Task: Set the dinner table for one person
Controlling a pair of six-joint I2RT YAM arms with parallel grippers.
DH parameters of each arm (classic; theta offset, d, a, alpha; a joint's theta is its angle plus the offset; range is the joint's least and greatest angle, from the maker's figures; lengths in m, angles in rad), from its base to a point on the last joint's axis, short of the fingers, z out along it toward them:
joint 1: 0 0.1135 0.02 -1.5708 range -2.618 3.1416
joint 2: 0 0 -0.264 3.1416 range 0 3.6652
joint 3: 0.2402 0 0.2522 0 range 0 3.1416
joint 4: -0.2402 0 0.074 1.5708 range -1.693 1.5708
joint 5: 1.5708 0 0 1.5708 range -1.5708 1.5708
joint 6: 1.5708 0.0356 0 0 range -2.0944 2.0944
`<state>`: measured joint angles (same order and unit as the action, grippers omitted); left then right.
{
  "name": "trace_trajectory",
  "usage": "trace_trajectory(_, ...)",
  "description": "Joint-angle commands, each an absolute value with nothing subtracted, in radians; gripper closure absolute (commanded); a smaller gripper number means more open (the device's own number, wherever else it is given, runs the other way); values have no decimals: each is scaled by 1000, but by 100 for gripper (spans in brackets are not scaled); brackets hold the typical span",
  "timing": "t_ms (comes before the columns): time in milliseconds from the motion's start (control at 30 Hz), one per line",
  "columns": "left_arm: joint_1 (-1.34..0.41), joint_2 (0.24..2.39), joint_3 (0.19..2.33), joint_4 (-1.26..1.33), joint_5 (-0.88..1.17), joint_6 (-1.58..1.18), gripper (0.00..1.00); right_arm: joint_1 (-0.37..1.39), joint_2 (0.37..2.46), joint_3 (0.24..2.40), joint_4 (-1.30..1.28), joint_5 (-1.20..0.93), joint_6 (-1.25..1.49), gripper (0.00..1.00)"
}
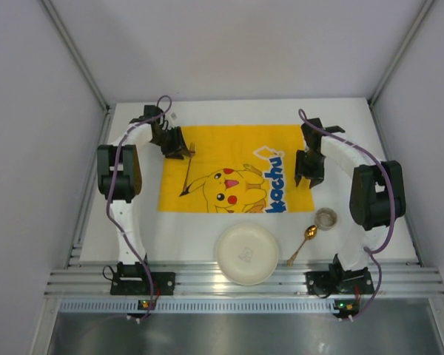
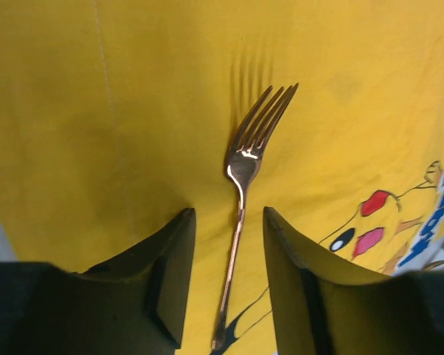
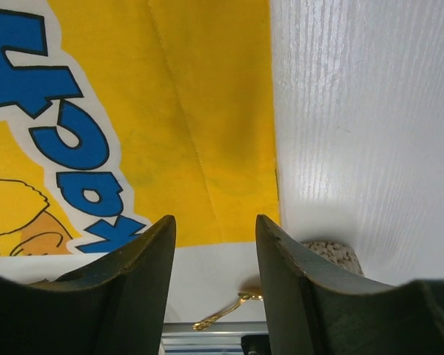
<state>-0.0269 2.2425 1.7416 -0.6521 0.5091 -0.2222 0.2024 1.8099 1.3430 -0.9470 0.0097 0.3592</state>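
The white dinner table (image 1: 244,111) carries a yellow Pikachu cloth (image 1: 229,148) at its middle. A copper fork (image 1: 188,174) lies flat on the cloth's left part. In the left wrist view the fork (image 2: 244,159) runs between my left gripper's (image 2: 229,222) fingers, with yellow cloth showing on both sides of the handle. That left gripper (image 1: 179,144) is open and holds nothing. Over the cloth's right edge hovers my right gripper (image 1: 309,176), also open and empty (image 3: 216,229).
A round white plate (image 1: 246,254) sits at the near edge of the table. To its right lie a gold spoon (image 1: 302,244) and a small speckled cup (image 1: 326,218). The cup (image 3: 333,251) and spoon (image 3: 222,314) show below the right fingers.
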Motion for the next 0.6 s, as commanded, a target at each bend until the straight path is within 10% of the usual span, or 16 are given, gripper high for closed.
trace_trajectory(0,-8,2217,1724,-615,499,-242,50,195,1761,1402,-966,43,356,52)
trace_trajectory(233,23,2134,1658,-571,477,-271,43,149,1714,1408,-1028,133,383,31)
trace_trajectory(567,17,1887,1516,-514,491,-363,43,-37,1479,1135,-1106,198,547,28)
